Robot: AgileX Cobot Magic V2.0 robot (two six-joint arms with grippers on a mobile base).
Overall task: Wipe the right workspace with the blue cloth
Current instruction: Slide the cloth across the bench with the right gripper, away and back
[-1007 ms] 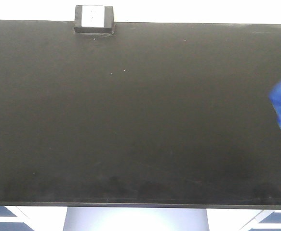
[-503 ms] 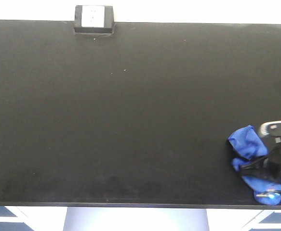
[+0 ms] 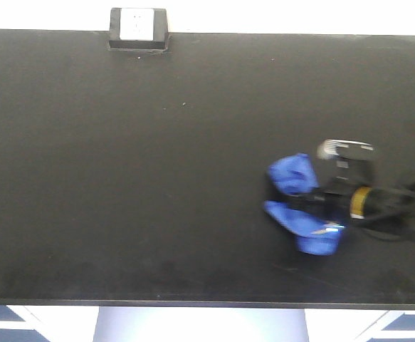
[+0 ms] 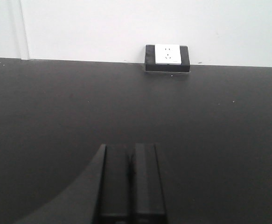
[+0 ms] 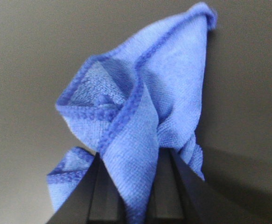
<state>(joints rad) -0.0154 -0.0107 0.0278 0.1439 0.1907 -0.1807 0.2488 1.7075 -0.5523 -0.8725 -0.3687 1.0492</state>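
The blue cloth (image 3: 298, 203) lies bunched on the black benchtop of the right workspace (image 3: 157, 178), right of centre. My right gripper (image 3: 303, 203) reaches in from the right edge and is shut on the cloth, which spills out on both sides of the fingers. In the right wrist view the blue cloth (image 5: 140, 107) is pinched between the two dark fingers (image 5: 184, 186) and fans up over the bench. My left gripper (image 4: 132, 151) shows only in the left wrist view, shut with nothing in it, well above the benchtop (image 4: 219, 130).
A small black box with a white socket face (image 3: 138, 28) stands at the bench's far edge, against the white wall (image 4: 126, 23); the same box (image 4: 167, 57) shows in the left wrist view. The bench's front edge (image 3: 193, 302) runs along the bottom.
My right gripper has swept leftward with the blue cloth, from the far right edge to right of centre on the bench.
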